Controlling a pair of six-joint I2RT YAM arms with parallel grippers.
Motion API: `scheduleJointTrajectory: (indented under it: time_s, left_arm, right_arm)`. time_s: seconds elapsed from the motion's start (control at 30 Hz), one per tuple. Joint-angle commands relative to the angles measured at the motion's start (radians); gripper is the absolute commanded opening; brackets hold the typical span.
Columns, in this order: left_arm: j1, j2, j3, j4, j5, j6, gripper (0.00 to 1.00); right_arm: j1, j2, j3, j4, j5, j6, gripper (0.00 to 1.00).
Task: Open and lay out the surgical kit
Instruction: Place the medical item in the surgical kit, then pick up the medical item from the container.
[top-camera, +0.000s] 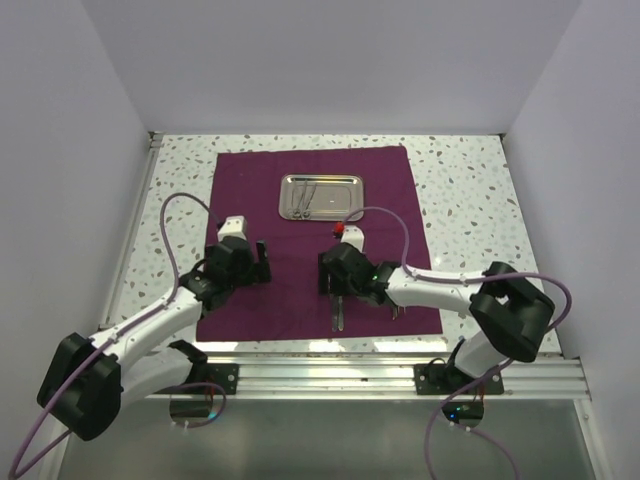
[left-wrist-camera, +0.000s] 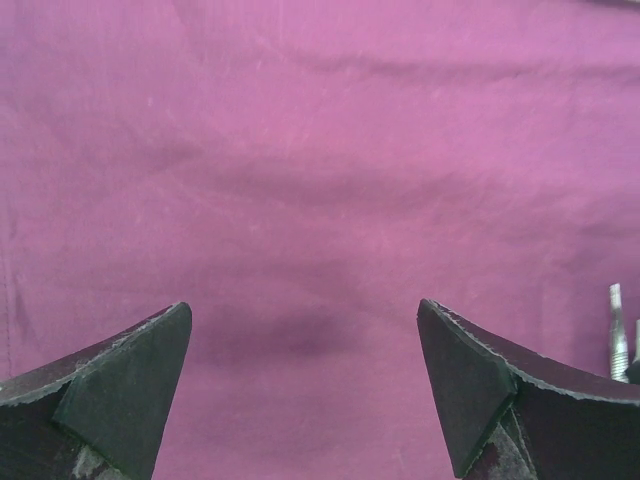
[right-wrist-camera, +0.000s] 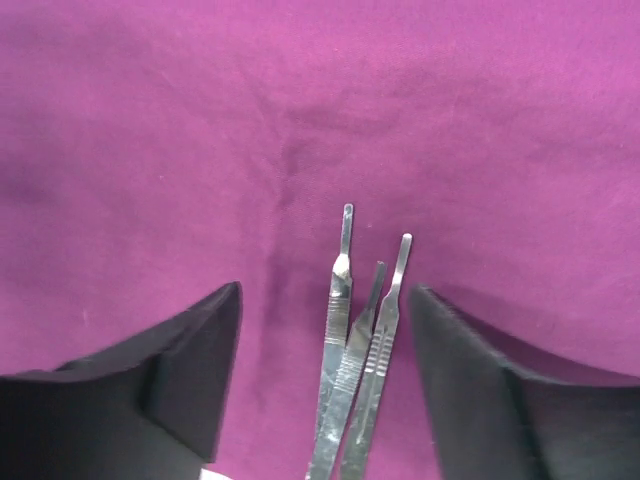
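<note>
The purple cloth wrap (top-camera: 245, 190) lies opened flat on the speckled table (top-camera: 465, 200). The overhead view alone shows the whole layout. A shiny steel tray (top-camera: 345, 183) sits on the far half of the cloth, square to its edges. Two or three thin silver instruments (top-camera: 304, 200) lie inside it. They are possibly ring-handled, though they are too small to tell.

Both arms reach in over the near half of the cloth, the left gripper (top-camera: 255, 268) well apart from the right gripper (top-camera: 336, 290). From above, only a sliver of metal shows under the right one, near the cloth's near edge.

The right wrist camera makes that sliver out as three slim scalpel handles (right-wrist-camera: 345, 360). They lie close together on the cloth, touching or overlapping lower down, with their narrow blade-mount ends fanned slightly away from the camera. The jaws stand apart on either side of the handles. A strip of cloth shows between each finger (right-wrist-camera: 190, 370) and the metal, so nothing is gripped.

The left wrist camera shows jaws spread wide over bare, faintly creased cloth, holding nothing. At its right edge a small silver tip (left-wrist-camera: 617, 330) pokes in beside the finger. This view does not show which instrument it belongs to.
</note>
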Motion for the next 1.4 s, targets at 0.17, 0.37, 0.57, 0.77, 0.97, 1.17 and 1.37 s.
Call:
scheduleJointTrajectory:
  time_s: [0.17, 0.37, 0.57, 0.77, 0.97, 1.17, 1.37]
  left_arm:
    - [-0.042, 0.075, 0.191, -0.012, -0.072, -0.048, 0.99]
    - [-0.084, 0.28, 0.406, 0.089, -0.118, 0.016, 0.99]
    - [-0.073, 0.684, 0.765, 0.085, -0.174, 0.117, 0.99]
    - [-0.041, 1.002, 1.075, 0.043, -0.091, 0.171, 0.94]
    - [-0.038, 1.21, 1.308, -0.038, -0.057, 0.223, 0.79]
    - [-0.033, 1.267, 1.342, -0.041, -0.026, 0.218, 0.58]
    - [-0.033, 1.291, 1.319, -0.026, -0.009, 0.218, 0.53]
  right_arm:
    - [0.003, -0.292, -0.07, -0.006, 0.092, -0.058, 0.83]
    - [0.003, -0.516, -0.088, -0.141, 0.134, -0.101, 0.83]
    - [0.003, -0.671, -0.088, -0.308, 0.167, -0.125, 0.83]
    - [0.001, -0.765, -0.119, -0.367, 0.232, -0.133, 0.84]
    - [0.001, -0.774, -0.113, -0.385, 0.267, -0.148, 0.84]
    - [0.001, -0.747, -0.111, -0.371, 0.276, -0.161, 0.84]
    - [0.001, -0.702, -0.108, -0.348, 0.287, -0.167, 0.84]
